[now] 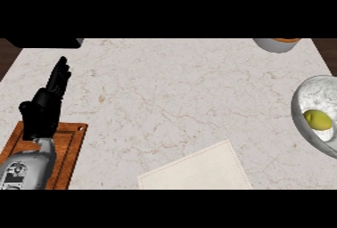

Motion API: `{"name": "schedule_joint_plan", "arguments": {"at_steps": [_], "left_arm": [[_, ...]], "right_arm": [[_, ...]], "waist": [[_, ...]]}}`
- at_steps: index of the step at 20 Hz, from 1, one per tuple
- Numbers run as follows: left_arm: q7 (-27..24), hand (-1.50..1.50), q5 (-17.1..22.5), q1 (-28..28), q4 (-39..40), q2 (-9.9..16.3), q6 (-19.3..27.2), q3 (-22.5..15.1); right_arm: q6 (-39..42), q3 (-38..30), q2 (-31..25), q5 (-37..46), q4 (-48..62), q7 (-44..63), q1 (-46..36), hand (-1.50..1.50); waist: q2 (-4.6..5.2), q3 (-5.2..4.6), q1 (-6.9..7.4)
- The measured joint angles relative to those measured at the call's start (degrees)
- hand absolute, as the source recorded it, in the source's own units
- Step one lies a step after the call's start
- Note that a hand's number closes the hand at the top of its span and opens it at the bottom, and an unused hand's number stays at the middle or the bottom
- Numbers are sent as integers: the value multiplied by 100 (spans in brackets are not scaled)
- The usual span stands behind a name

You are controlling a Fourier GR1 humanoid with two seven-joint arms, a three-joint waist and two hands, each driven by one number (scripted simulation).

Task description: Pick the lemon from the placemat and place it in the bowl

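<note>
1. Now, counter (171,98): big, pale, w/ cracks.
2. Bowl (304,95): right side cut off.
3. Placemat (197,171): bottom cut off.
4. Left hand (45,109): fingers straight, holds nothing.
5. Lemon (317,120): sits inside bowl.
6. Right hand: can't see it.

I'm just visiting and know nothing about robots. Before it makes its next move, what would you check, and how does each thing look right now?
1. Lemon inside the bowl: ok, it lies in the bowl at the right edge.
2. Placemat free of the lemon: ok, nothing lies on it.
3. Left hand holding nothing: ok, fingers straight, raised over the wooden board at the left.
4. Right hand clear of the bowl: cannot tell, it is not in view.
5. Bowl fully on the counter: cannot tell, the view cuts off its right side.
</note>
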Motion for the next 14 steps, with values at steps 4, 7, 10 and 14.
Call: {"name": "schedule_joint_plan", "arguments": {"at_steps": [4, 7, 10, 14], "left_arm": [[30, 0, -16, 8, -44, -55, 25, -13], [19, 0, -28, 87, -69, -58, 26, -7], [74, 0, -36, 80, -122, -44, 24, 6], [-27, 0, -23, 127, -56, -35, 26, 60]], "right_arm": [[414, -151, -379, -214, 213, -4, 257, -150], [688, -191, -585, -350, 196, -23, 525, -150], [860, -165, -773, -423, 122, -33, 787, -150], [1002, -109, -850, -549, -62, -70, 1071, -150]], "waist": [[2, 7, -19], [-9, 10, -58], [-13, 16, -78], [-16, 21, -113]]}}
